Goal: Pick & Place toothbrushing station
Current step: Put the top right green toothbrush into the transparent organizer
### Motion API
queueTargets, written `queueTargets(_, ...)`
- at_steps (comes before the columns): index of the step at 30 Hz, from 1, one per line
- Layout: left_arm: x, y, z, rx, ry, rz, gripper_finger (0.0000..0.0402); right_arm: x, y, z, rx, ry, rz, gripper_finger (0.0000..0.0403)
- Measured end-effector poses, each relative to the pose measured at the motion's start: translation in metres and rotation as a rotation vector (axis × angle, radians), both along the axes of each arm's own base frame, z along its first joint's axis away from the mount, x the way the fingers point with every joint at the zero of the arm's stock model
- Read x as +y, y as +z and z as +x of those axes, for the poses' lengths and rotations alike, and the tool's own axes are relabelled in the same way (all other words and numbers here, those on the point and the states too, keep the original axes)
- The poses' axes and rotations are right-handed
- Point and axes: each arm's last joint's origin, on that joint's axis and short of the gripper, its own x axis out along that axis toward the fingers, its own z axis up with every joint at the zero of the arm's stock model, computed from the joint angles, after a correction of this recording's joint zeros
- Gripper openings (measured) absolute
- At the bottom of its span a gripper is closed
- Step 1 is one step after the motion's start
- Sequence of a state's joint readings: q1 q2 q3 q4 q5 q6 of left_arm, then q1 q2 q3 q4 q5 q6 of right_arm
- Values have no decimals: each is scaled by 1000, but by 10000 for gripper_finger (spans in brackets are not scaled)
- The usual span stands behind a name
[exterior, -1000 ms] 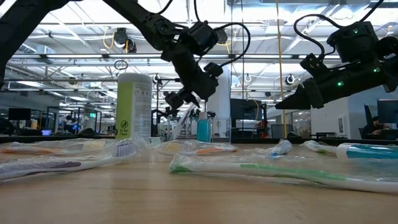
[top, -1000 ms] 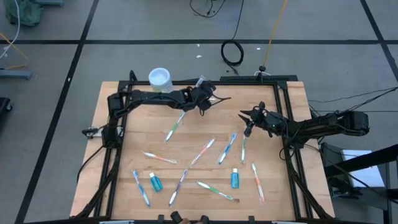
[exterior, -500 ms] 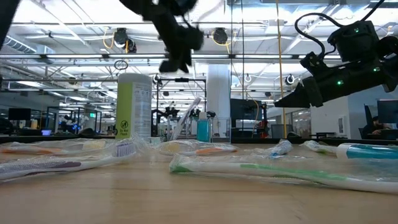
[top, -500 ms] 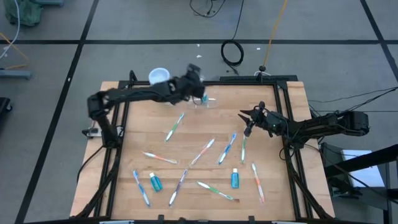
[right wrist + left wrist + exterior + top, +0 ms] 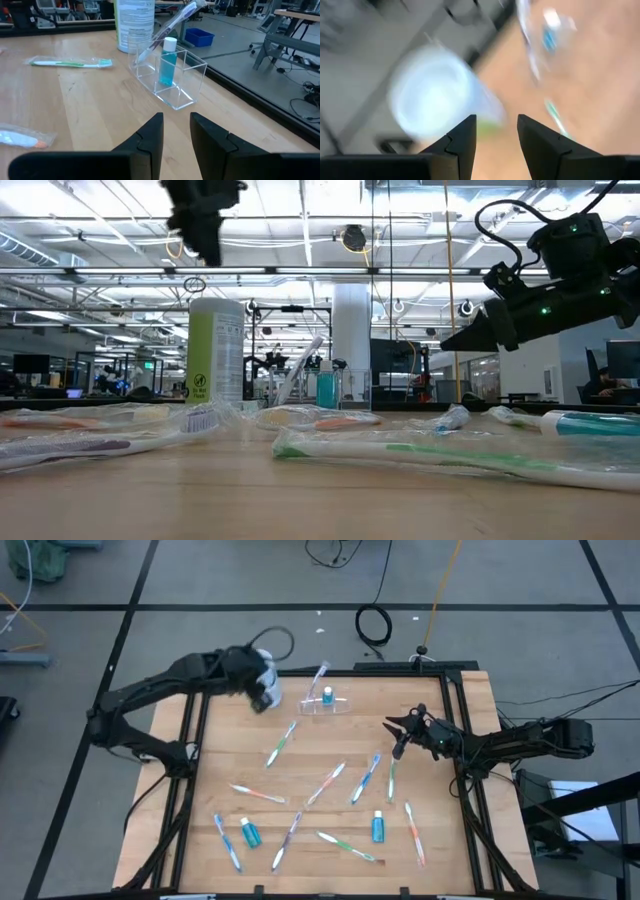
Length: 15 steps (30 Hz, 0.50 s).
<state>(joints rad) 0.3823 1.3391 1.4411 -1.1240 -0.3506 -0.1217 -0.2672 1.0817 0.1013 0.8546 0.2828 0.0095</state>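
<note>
A wooden table [image 5: 220, 770] fills the middle of the overhead frame, set on a grey floor marked with dark lines; seen from table level, a large hall with ceiling lights and steel beams stretches behind it. The left arm reaches in from the left edge toward the upper left of the frame, and the left gripper [image 5: 262, 690] hangs above a green canister with a white lid [image 5: 216, 350] at the table's top edge, its fingers parted with a gap between them and nothing held. The right arm comes in from the right side of the frame, and the right gripper [image 5: 394, 731] hovers above the table right of centre, its fingers a little apart around empty air. The toothbrushing station [image 5: 326, 705], a clear plastic holder with compartments, stands upright on the wood in the upper middle of the overhead frame, between the two grippers and touched by neither. A small blue bottle with a white cap [image 5: 168, 61] stands inside one compartment, and a toothbrush [image 5: 166, 30] leans out of the neighbouring one. Many wrapped toothbrushes [image 5: 334, 779] lie scattered flat over the lower half of the table, and two small blue tubes [image 5: 378, 827] lie among them near the bottom of the frame.
</note>
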Motion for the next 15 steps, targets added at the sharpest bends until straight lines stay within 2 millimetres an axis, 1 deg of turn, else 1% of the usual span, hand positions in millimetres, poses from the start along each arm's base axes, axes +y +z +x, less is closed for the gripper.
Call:
queueTargets(2, -10, -13, -4, 38, -2, -64, 150, 0, 0, 0, -6, -1, 6, 87)
queueTargets(6, -25, -48, -9, 86, -21, -77, 150, 1, 0, 0, -1, 25, 6, 87)
queueTargets(8, -30, -70, -7, 62, -6, -70, 150, 2, 0, 1, -5, 58, 13, 87)
queueTargets(10, -36, -97, -5, 24, -1, -74, 150, 3, 0, 1, -7, 99, 20, 87)
queueTargets(15, -52, -151, 2, -108, -94, -128, 150, 6, 0, 3, -19, 211, 57, 87)
